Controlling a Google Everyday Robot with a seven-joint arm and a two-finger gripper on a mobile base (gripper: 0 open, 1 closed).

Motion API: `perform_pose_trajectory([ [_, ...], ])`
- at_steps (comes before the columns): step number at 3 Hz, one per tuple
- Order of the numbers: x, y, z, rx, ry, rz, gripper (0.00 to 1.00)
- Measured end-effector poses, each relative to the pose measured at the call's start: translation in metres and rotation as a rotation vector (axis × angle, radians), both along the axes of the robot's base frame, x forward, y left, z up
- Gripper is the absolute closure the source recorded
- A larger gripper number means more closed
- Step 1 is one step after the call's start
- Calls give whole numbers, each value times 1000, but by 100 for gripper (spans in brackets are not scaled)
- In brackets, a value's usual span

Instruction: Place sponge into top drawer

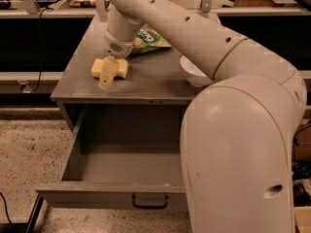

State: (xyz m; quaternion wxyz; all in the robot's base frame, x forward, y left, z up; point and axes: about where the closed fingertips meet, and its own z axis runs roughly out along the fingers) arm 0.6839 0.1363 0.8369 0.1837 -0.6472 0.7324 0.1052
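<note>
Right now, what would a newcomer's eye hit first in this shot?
The bulky white arm fills the right half of the view and reaches across to the grey cabinet top. Its gripper hangs directly over the sponge near the left front edge. Below, the top drawer is pulled wide open. A green bag and a half-hidden white bowl sit further back.

The arm point(194, 38) was smooth, cream-white and bulbous, with small dark holes along it and perhaps a grille above the yellowish gripper point(106, 80) at the sponge point(122, 69).
</note>
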Motion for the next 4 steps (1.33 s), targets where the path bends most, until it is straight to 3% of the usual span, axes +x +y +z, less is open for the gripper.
perform_pose_trajectory([
  [2, -12, 6, 3, 14, 8, 30, 64],
  [3, -31, -9, 10, 32, 13, 25, 87],
  [4, -70, -27, 22, 95, 34, -12, 100],
])
